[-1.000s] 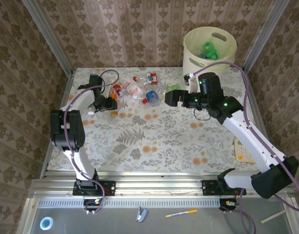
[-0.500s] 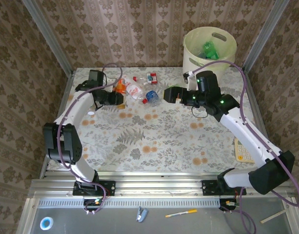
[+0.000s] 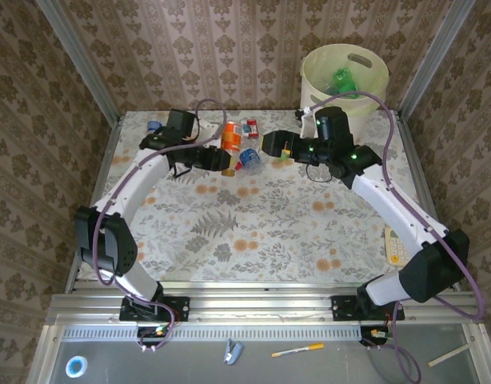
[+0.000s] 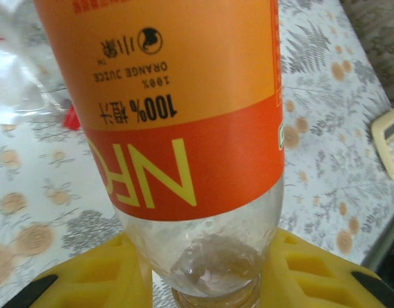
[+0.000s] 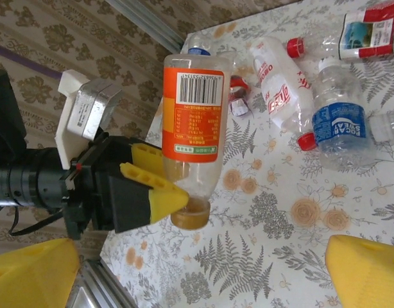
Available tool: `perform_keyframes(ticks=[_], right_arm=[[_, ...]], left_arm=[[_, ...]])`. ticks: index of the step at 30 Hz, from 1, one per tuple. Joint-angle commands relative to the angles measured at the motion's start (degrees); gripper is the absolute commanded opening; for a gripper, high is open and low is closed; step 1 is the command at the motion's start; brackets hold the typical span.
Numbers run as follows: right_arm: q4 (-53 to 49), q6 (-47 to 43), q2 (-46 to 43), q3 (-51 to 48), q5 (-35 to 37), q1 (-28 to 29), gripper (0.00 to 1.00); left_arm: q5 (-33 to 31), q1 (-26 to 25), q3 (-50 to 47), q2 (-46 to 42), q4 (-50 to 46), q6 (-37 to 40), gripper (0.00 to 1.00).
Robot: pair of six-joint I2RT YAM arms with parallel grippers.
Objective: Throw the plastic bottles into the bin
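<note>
An orange-labelled juice bottle (image 4: 178,96) hangs cap-down above the table, my left gripper (image 4: 213,282) shut on its neck just above the orange cap. In the right wrist view that bottle (image 5: 192,109) and the left gripper's yellow fingers (image 5: 152,192) sit at centre left. From above, the bottle (image 3: 232,132) is near the back of the table. My right gripper (image 3: 271,146) hovers just right of it, open and holding nothing, its jaws far apart (image 5: 197,282). Loose bottles lie on the table: a blue-labelled one (image 5: 338,128) and two red-labelled ones (image 5: 280,96) (image 5: 370,29). The cream bin (image 3: 365,60) stands at the back right.
Green bottles (image 3: 341,80) lie inside the bin. A pale yellow calculator (image 3: 397,248) rests at the table's right edge, also in the left wrist view (image 4: 389,141). Another blue-labelled bottle (image 3: 153,126) sits at the back left. Patterned walls and metal rails border the table.
My left arm has swung right and lifted the orange bottle off the table. My right gripper has moved left and slightly back, toward the bottle cluster.
</note>
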Motion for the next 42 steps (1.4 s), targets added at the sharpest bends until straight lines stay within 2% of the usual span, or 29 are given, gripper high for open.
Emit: perform_keyframes(ticks=[1, 5, 7, 15, 28, 35, 42], right_arm=[[2.3, 1.0, 1.3, 1.2, -2.3, 0.1, 1.00], [2.1, 0.5, 2.3, 1.3, -2.2, 0.1, 1.00], [1.5, -0.5, 3.0, 1.8, -1.9, 0.1, 1.00], [0.4, -2.7, 6.7, 4.4, -1.3, 0.1, 1.00], [2.0, -0.5, 10.1, 5.2, -0.9, 0.0, 0.99], [2.9, 2.2, 11.0, 4.8, -1.4, 0.1, 0.94], [3.8, 5.4, 11.5, 4.1, -2.2, 0.0, 0.80]], left_arm=[[3.9, -1.9, 2.0, -1.3, 1.1, -0.5, 0.19], [7.9, -3.5, 2.7, -1.0, 1.7, -0.7, 0.18], [9.1, -5.9, 3.1, -0.9, 1.9, -0.6, 0.18], [11.3, -9.6, 4.1, -0.2, 2.0, -0.3, 0.17], [12.4, -10.9, 4.4, 0.1, 3.4, -1.0, 0.16], [13.1, -11.2, 5.0, 1.1, 4.4, -1.1, 0.16], [12.5, -12.1, 6.6, 2.0, 3.7, -0.1, 0.17]])
